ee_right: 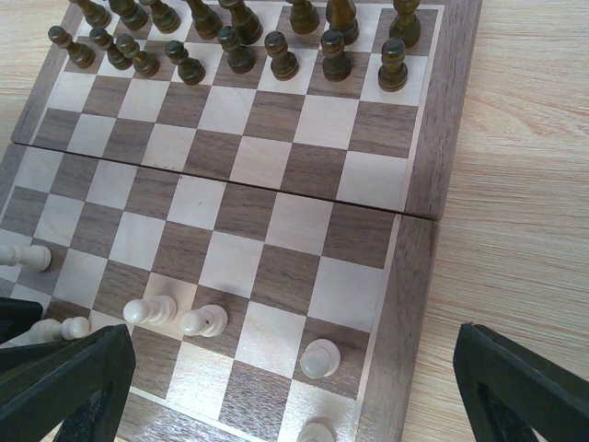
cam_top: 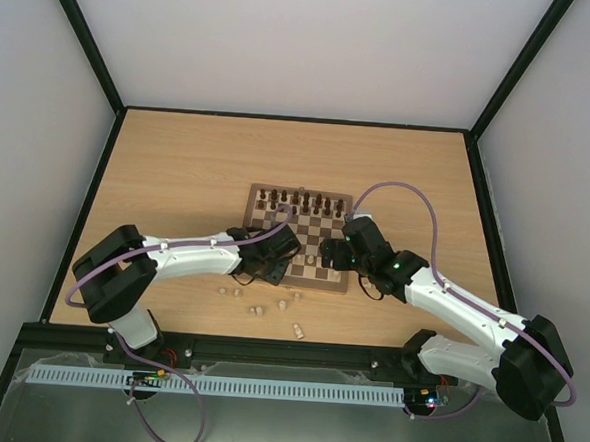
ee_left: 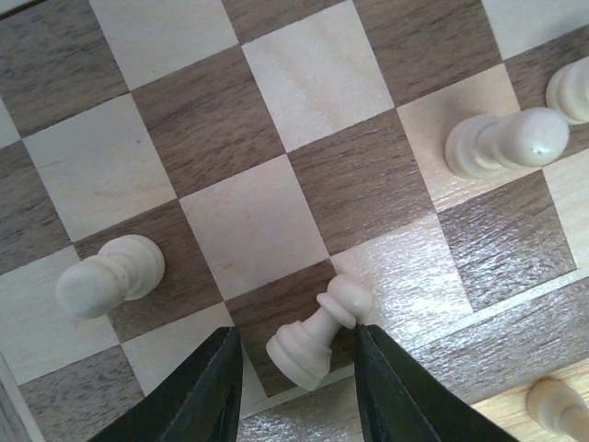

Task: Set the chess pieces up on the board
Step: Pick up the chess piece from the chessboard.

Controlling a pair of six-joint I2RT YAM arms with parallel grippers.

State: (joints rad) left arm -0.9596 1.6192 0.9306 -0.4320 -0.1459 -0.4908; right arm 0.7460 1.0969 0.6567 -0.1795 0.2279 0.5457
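Note:
The board [cam_top: 319, 233] lies mid-table. Dark chess pieces [cam_top: 301, 199] stand in two rows along its far side [ee_right: 281, 55]. My left gripper [cam_top: 285, 255] hovers over the board's near left corner. Its jaws are open around a pale pawn [ee_left: 317, 341] that tilts on a dark edge square. The pawn's head touches the right finger [ee_left: 396, 387], and a gap separates its base from the left finger [ee_left: 198, 396]. My right gripper [ee_right: 294, 405] stands wide open above the near right corner, holding nothing. Other pale pawns [ee_right: 202, 320] stand on the near rows.
Several loose pale pieces [cam_top: 260, 307] lie on the table between the board and the arm bases, one of them [cam_top: 296, 329] closest to the front edge. Another pale piece [ee_left: 557, 405] rests just off the board's border. Black frame rails bound the table.

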